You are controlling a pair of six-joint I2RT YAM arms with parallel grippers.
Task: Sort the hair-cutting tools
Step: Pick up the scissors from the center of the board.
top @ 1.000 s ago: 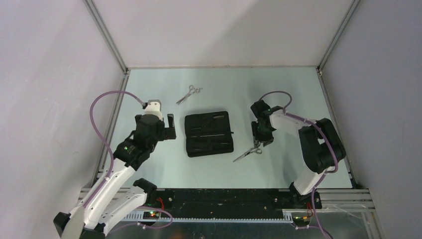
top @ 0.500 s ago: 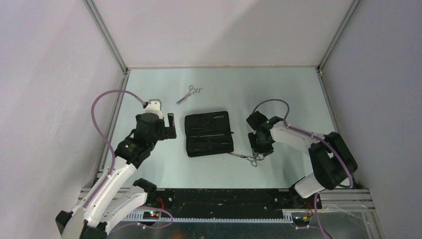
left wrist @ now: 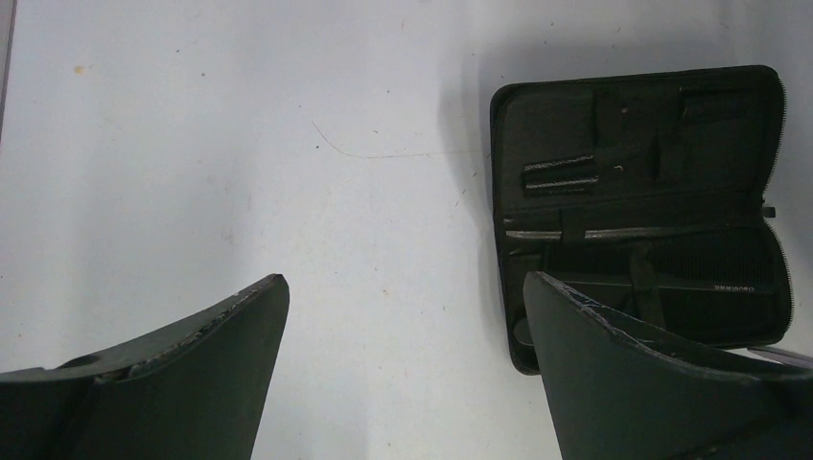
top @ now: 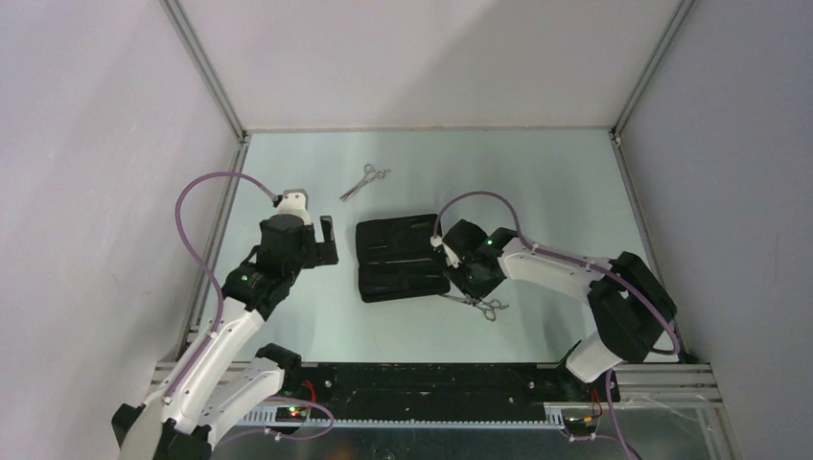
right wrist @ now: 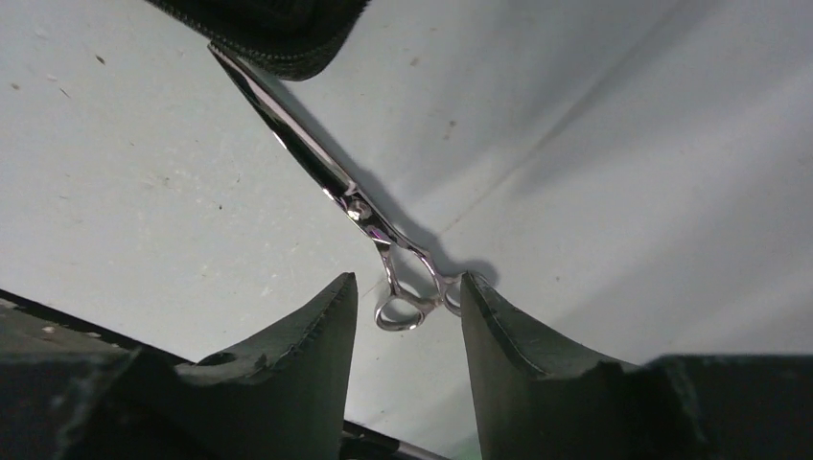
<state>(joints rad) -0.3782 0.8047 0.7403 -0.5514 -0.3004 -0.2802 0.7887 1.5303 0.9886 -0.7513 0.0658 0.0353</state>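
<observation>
Sorting is judged unfinished: one pair of scissors (right wrist: pixel 369 216) is straddled, unclamped, by the half-parted right gripper (right wrist: pixel 407 283); the other pair (top: pixel 364 179) is seen beyond the wide-spread, empty left gripper (left wrist: pixel 405 276).

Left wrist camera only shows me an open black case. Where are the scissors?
Observer: The first scissors lie far back, apart from the case.
Operator: Is there another pair?
Observer: Yes, the second scissors lie by the case's near right corner.
Operator: Is anything close to them?
Observer: The right end effector. Their ring handles sit between its open jaws.
</observation>
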